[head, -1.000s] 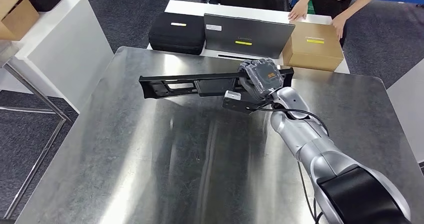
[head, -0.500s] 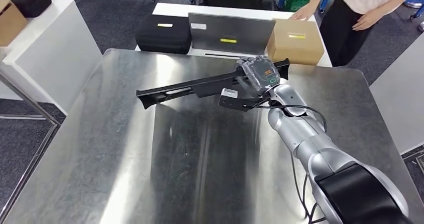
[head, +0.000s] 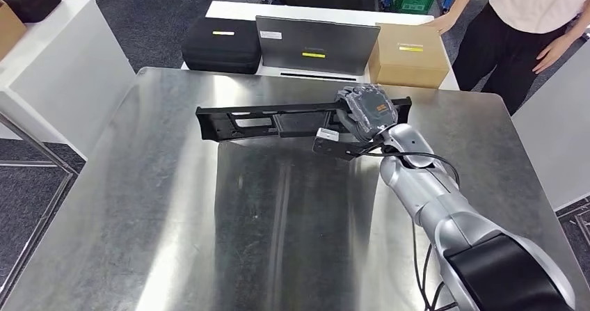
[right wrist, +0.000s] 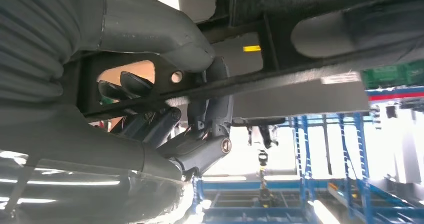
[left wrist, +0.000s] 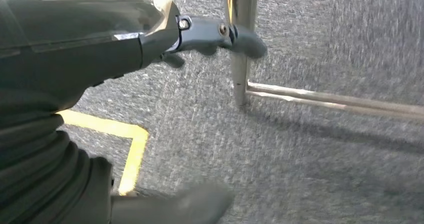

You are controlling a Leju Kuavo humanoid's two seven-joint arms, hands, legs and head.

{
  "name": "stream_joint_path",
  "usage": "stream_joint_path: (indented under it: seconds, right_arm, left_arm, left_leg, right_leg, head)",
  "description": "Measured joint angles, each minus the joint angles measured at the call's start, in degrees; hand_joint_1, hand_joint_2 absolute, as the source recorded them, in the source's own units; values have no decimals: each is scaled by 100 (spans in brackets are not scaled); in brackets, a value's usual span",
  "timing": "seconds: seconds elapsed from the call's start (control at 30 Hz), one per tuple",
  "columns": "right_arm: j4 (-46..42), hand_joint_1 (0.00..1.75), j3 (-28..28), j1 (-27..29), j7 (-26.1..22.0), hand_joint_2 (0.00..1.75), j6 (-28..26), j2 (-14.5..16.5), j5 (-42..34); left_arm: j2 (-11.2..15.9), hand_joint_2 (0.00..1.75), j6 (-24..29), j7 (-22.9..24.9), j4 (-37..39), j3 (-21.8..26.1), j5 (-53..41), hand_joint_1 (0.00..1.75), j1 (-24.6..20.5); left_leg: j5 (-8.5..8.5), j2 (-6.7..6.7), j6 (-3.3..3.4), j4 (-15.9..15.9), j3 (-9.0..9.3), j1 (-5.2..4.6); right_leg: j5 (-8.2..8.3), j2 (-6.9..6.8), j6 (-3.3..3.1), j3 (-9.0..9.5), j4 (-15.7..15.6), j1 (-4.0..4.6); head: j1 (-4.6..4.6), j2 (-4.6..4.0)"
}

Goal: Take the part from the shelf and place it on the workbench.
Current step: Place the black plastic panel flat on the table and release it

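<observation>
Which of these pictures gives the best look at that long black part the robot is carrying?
The head view: the long black part shows end to end above the steel workbench, gripped near one end by the right hand. The right wrist view shows just a close piece of its frame against the fingers. The left wrist view looks at carpet, not the part.

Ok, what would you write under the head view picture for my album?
The right robot hand holds a long black part over the shiny metal workbench.
</observation>
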Motion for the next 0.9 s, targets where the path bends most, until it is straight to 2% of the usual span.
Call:
stream_joint_path:
  seconds: [0.07,0.13,0.17,0.2,0.27,0.3,0.33,0.37,0.4,0.47,0.5,0.53,0.63,0.67,0.7,0.73,0.8,0.83,0.87,0.9]
  right_arm:
    - [2,175,-1,4,7,175,0,-14,-1]
    - [1,175,-1,1,12,175,-2,-31,-1]
    - [-1,175,0,-8,13,175,-3,-32,1]
    - [-3,175,0,-17,14,175,-4,-29,2]
    - [-2,175,1,-27,14,175,-4,-13,3]
    - [-1,175,1,-27,14,175,-3,-2,3]
    - [-1,175,2,-26,14,175,-2,9,4]
    - [-1,175,2,-27,14,175,-1,19,4]
    - [-1,175,2,-28,14,175,0,25,4]
    - [-1,175,2,-42,15,175,2,26,3]
    - [-1,175,1,-53,16,175,2,20,4]
    - [-1,175,1,-62,18,175,2,15,4]
    - [3,175,1,-71,21,175,2,6,4]
    - [7,175,1,-72,21,175,2,-8,4]
    - [12,175,0,-73,21,175,2,-21,3]
    - [15,175,0,-74,21,175,2,-35,3]
    - [21,175,1,-66,21,175,2,-44,2]
    - [26,175,1,-53,21,175,2,-44,3]
    - [32,175,2,-36,21,175,2,-44,3]
    - [38,175,2,-22,21,175,2,-46,3]
  left_arm:
    - [-1,175,1,-2,2,-1,-8,0,20]
    - [5,175,1,-3,2,-1,-9,0,40]
    - [10,175,2,-4,2,-1,-9,0,47]
    - [15,175,2,-4,3,-1,-10,0,52]
    - [20,175,3,-4,3,0,-11,0,46]
    - [19,175,3,-4,3,0,-11,0,40]
    - [16,175,3,-3,3,-1,-11,0,32]
    - [13,175,3,-2,3,-2,-11,0,25]
    - [12,175,3,-2,3,-2,-11,0,15]
    - [15,175,2,1,2,-2,-11,0,-22]
    - [13,175,2,2,1,-2,-11,0,-43]
    - [9,175,2,2,1,-2,-11,0,-60]
    - [2,175,3,-1,1,-2,-11,0,-75]
    - [2,175,3,-1,1,-2,-11,0,-77]
    - [2,175,4,-1,1,-2,-11,0,-78]
    - [-1,175,4,-2,1,-2,-11,0,-79]
    - [-4,175,5,-3,1,-2,-11,0,-78]
    - [-5,175,4,-3,1,-2,-11,0,-77]
    - [-6,175,3,-3,1,-2,-11,0,-76]
    - [-5,175,2,-3,1,-2,-12,0,-77]
  left_leg:
    - [-3,20,-70,-81,-14,-20]
    - [-13,19,-128,-85,-2,-9]
    - [-70,9,-147,10,-40,-1]
    - [-195,-11,-159,221,-142,7]
    - [-588,-57,-162,901,-505,9]
    - [-742,-72,-164,1224,-678,9]
    - [-788,-79,-164,1405,-771,10]
    - [-725,-80,-161,1398,-758,15]
    - [-581,-79,-156,1189,-628,24]
    - [-280,-87,-139,561,-260,35]
    - [-168,-94,-118,327,-139,36]
    - [-97,-96,-84,208,-88,19]
    - [58,-78,63,151,-103,-47]
    - [115,-71,108,132,-103,-51]
    - [174,-63,148,112,-113,-43]
    - [227,-51,176,96,-125,-33]
    - [281,-41,197,90,-173,-33]
    - [292,-36,197,92,-191,-33]
    - [296,-33,196,94,-202,-34]
    - [294,-33,191,96,-206,-34]
  right_leg:
    - [-29,37,-64,61,-88,65]
    - [-32,55,-152,103,-155,28]
    - [-31,62,-214,133,-189,2]
    - [-23,66,-281,162,-218,-24]
    - [-9,58,-384,179,-232,-9]
    - [5,49,-407,179,-232,5]
    - [25,41,-411,174,-232,14]
    - [52,37,-402,166,-231,17]
    - [84,37,-381,154,-228,17]
    - [152,49,-306,95,-179,37]
    - [175,58,-269,64,-147,57]
    - [205,65,-224,52,-139,67]
    - [309,66,-84,72,-233,58]
    - [278,57,-62,34,-200,51]
    - [169,44,-64,-46,-53,41]
    - [-15,29,-84,-170,222,27]
    - [-444,16,-119,-436,1023,12]
    - [-577,15,-105,-511,1345,10]
    - [-633,14,-75,-497,1490,10]
    - [-614,13,-34,-377,1411,10]
  head:
    - [-20,1]
    - [-43,1]
    - [-57,1]
    - [-70,1]
    - [-87,1]
    - [-85,1]
    - [-84,1]
    - [-87,1]
    - [-87,1]
    - [-87,0]
    - [-78,0]
    - [-69,0]
    - [-48,1]
    - [-45,1]
    - [-36,1]
    - [-28,1]
    - [-12,1]
    - [-13,1]
    - [-14,1]
    - [-13,1]
